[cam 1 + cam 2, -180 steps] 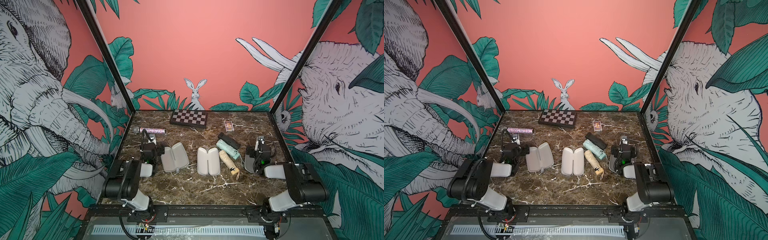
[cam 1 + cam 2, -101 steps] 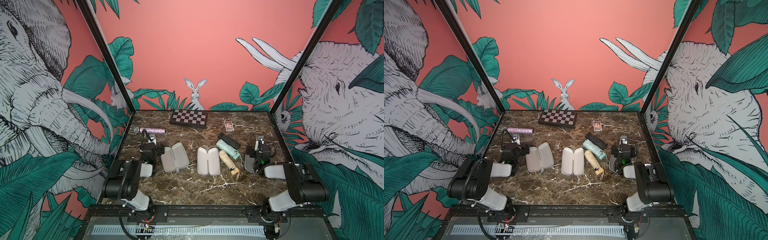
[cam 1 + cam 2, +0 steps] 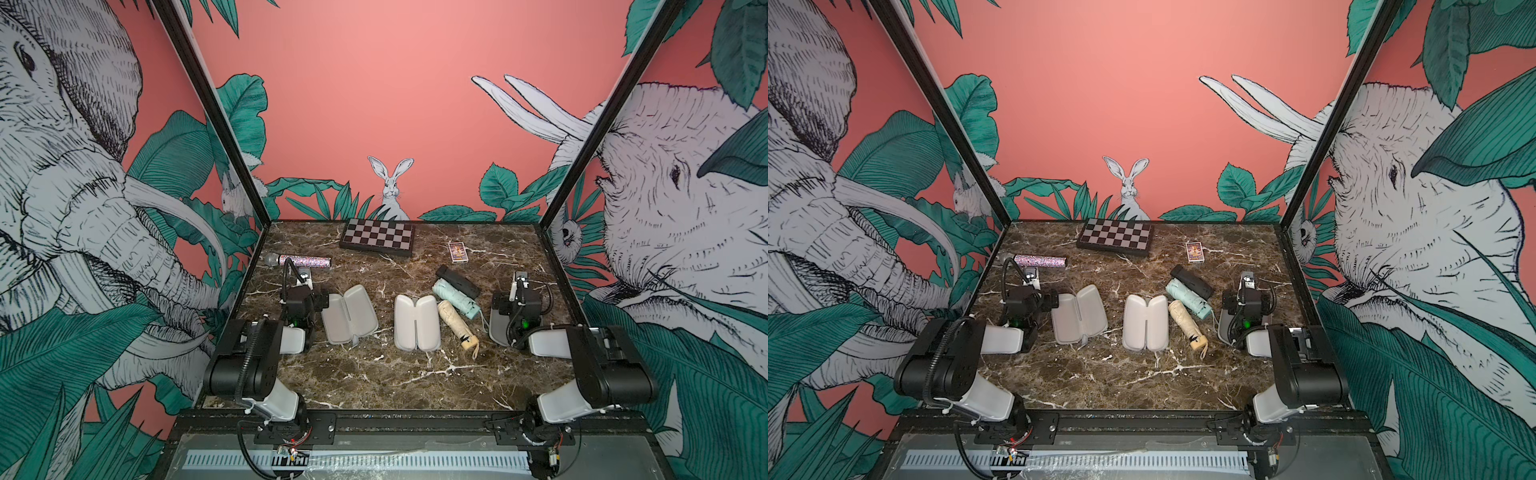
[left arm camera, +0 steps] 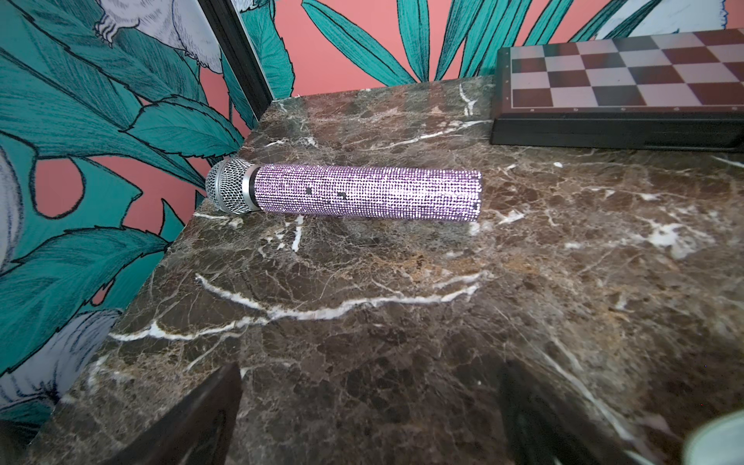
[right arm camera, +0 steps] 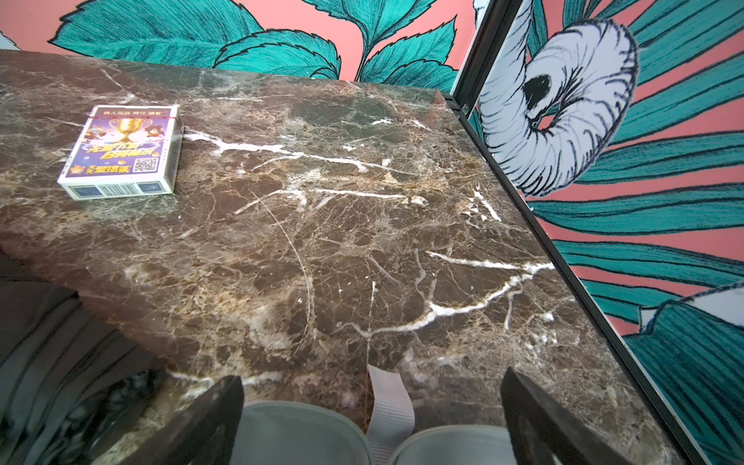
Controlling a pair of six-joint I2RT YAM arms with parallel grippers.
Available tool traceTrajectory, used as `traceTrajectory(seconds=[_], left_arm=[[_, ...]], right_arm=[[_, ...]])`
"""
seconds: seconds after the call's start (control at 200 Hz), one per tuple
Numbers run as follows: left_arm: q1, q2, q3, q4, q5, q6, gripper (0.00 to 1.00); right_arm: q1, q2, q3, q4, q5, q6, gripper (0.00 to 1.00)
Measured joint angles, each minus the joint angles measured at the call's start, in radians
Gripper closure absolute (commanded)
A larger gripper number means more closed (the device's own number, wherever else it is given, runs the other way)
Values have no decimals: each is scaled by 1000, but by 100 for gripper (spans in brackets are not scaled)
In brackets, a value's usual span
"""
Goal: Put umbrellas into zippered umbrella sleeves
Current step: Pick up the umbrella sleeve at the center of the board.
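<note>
By the table's (image 3: pixel 374 374) far-L corner, close to the L edge, lies the mic (image 3: pixel 299 261), head toward that edge. L gripper (image 4: pixel 372 366) sits just nearside of it, low over bare marble, jaws wide apart, nothing btwn them. Beside its arm is the L sleeve (image 3: pixel 349 313), lying open, grey lining up, empty. Chess box (image 3: pixel 377 237) is at the far edge, approx mid. Mid sleeve (image 3: pixel 417 322) is at table centre, also open flat & empty. Just beside its R half lies the cream umbrella (image 3: pixel 455 324), strap end toward the near edge. Mint umbrella (image 3: pixel 455 297) lies just beyond it, slanted, w/ black umbrella (image 3: pixel 457 280) alongside on its far side. All 3 are on the marble, none in a sleeve. Card pack (image 3: pixel 458 252) is farther back, toward the far edge. R gripper (image 5: pixel 372 374) is near the R edge, jaws wide apart, empty, over the far end of R sleeve (image 5: pixel 302 435), which lies open under it. Can't tell if they touch.
</note>
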Motion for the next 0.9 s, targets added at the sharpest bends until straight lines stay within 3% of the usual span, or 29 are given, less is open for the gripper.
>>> traceTrajectory(seconds=[0.115,0.23,0.395,0.535,0.615,0.665,0.775,0.9], left_arm=[[-4,-6,0,11,-7,8,0],[-37,-100,2,-77,-55,18,0],[-116,-320,111,-337,-188,-32,0],[-137,-431,272,-616,-242,-130,0],[-137,-443,386,-807,-245,-209,0],[-137,-438,456,-922,-227,-268,1],[-109,-433,553,-1101,-105,-335,12],[-91,-426,608,-1283,-5,-366,16]], right_arm=[[0,-18,2,-20,1,-4,1],[4,-212,64,-269,27,22,1],[49,-463,249,-564,119,155,1],[174,-473,429,-894,231,272,1],[204,-437,502,-1028,175,355,1],[184,-423,513,-1063,63,407,1],[146,-402,501,-1089,-135,500,5],[197,-348,553,-1178,-189,558,8]])
